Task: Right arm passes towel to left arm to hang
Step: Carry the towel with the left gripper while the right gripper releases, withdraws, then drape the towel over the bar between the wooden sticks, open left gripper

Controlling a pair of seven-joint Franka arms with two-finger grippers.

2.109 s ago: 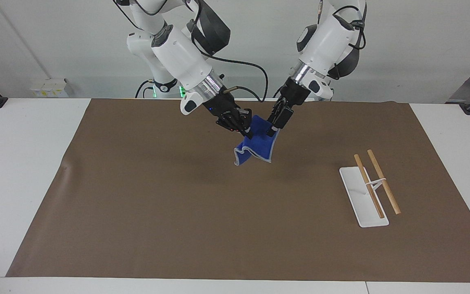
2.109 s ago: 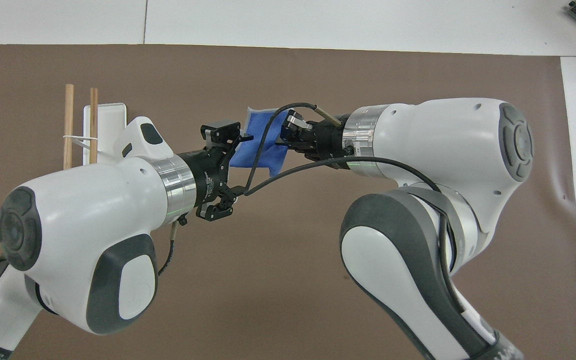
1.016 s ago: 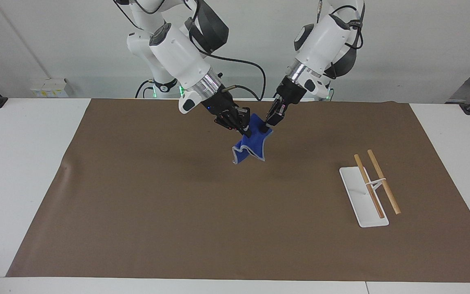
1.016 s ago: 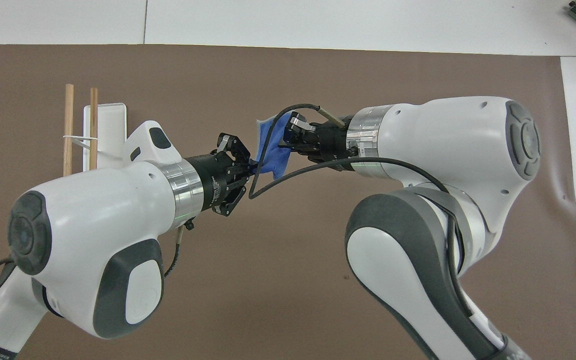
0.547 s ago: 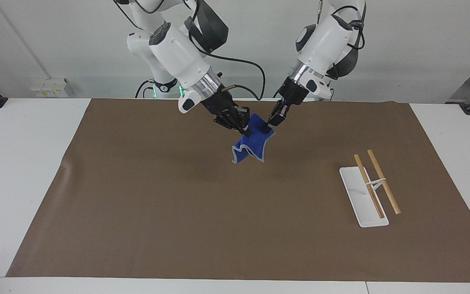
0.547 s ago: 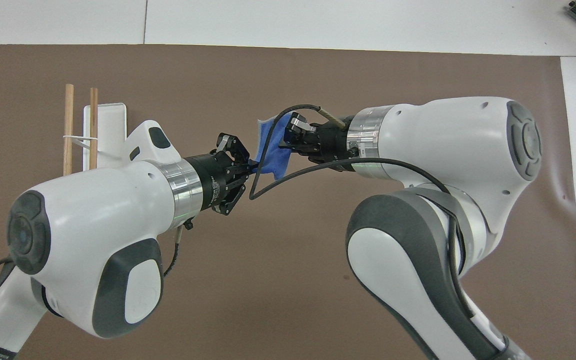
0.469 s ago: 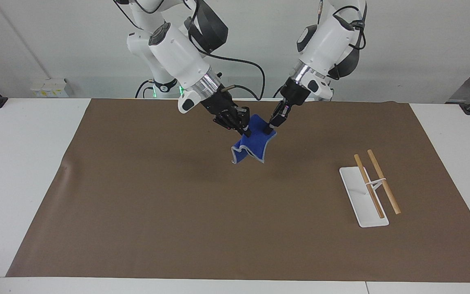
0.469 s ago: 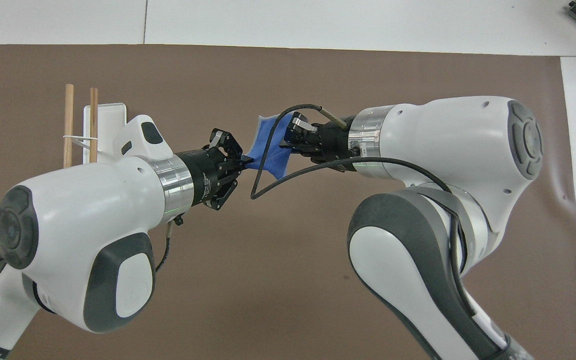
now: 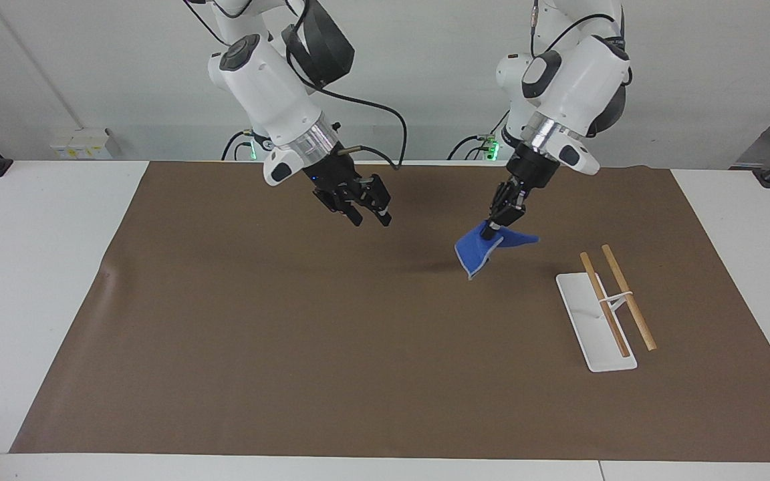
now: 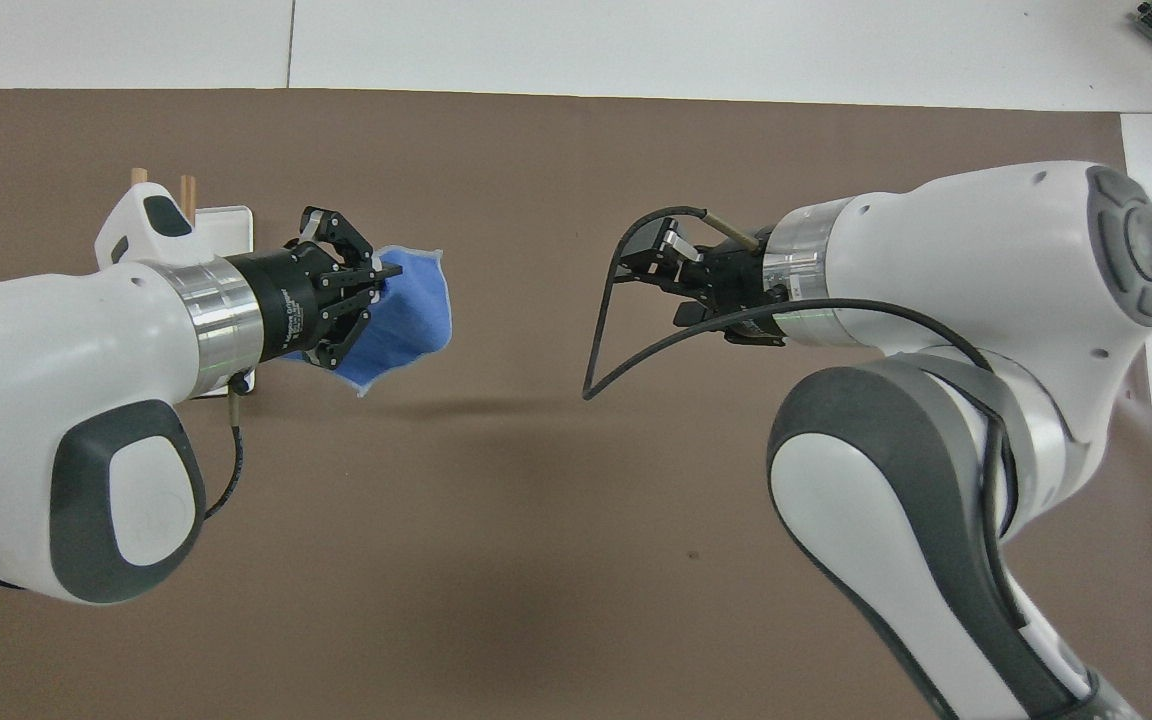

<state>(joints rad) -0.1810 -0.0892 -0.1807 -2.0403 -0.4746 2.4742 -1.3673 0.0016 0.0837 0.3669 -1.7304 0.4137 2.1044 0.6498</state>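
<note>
The handover is done. Half a second ago both grippers pinched the towel over the middle of the desk; now only the left gripper has it, shut on one corner, and it has swung away toward the left arm's end of the desk. The towel hangs from that gripper in the air, drooping in a loose fold over the brown mat, clear of its surface, near the rack but not yet over it.

The right gripper has let go and drawn back toward its own side. It holds nothing, its fingers stand apart, and it hovers over the mat near the middle of the desk.

The rack, a white base with two wooden rods held above it, sits toward the left arm's end of the desk. In the overhead view the left arm covers most of it, with only the rod tips and part of the white base showing.

What is left appears to be the hanging: the left arm must carry the towel over a rod and lower it so the cloth drapes on both sides. With a single-corner grip, the hanging part may swing or bunch.
</note>
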